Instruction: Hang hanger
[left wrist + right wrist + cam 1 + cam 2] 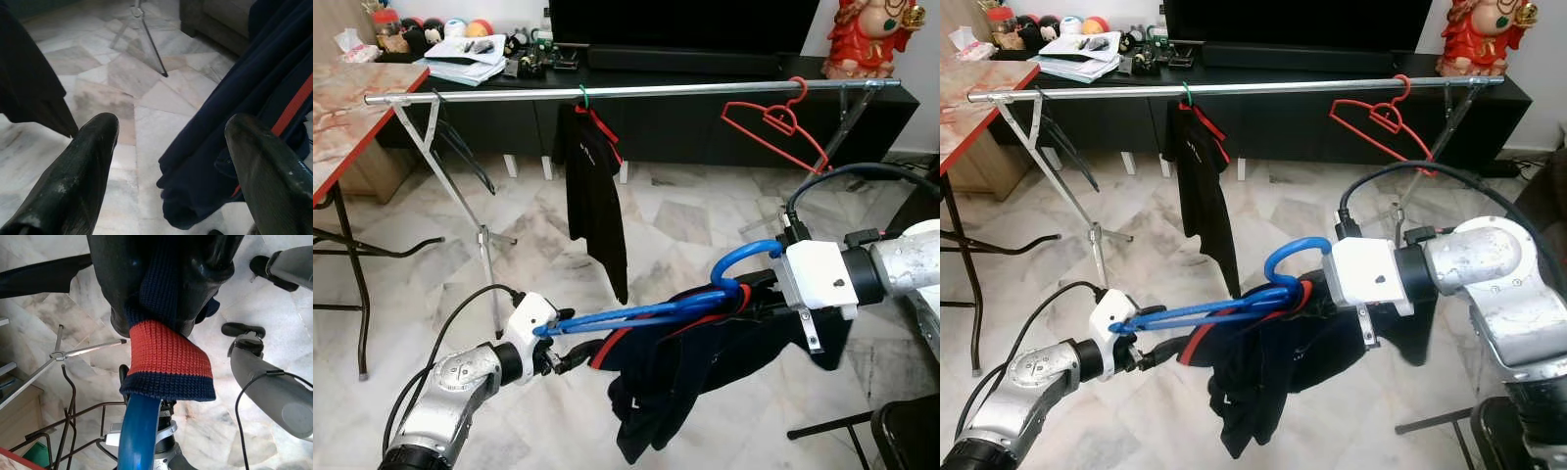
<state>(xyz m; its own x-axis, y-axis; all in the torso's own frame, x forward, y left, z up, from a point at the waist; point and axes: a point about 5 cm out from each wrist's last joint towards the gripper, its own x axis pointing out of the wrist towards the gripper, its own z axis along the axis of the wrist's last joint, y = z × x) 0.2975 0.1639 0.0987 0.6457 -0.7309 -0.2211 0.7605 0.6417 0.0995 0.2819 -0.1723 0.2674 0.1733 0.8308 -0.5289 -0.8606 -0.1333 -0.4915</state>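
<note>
now right pincer (pixel 166 308) grips navy garment (pixel 685 382) on blue hanger (pixel 646 311).

We are in the living room of a home. The floor (pixel 685 220) under us is polished marble tile in cream and grey. Along the far wall runs a long, low black TV cabinet (pixel 705 108) with a large dark television screen (pixel 685 22) on it. A red figurine (pixel 867 37) stands at one end, and papers (pixel 465 59) and small toys (pixel 431 29) clutter the other. A metal clothes rail (pixel 626 91) on folding legs stands before the cabinet, holding a black shirt (pixel 592 191) and a red hanger (pixel 773 122). A marble-patterned table with a red edge (pixel 352 117) sits to our left.
</note>
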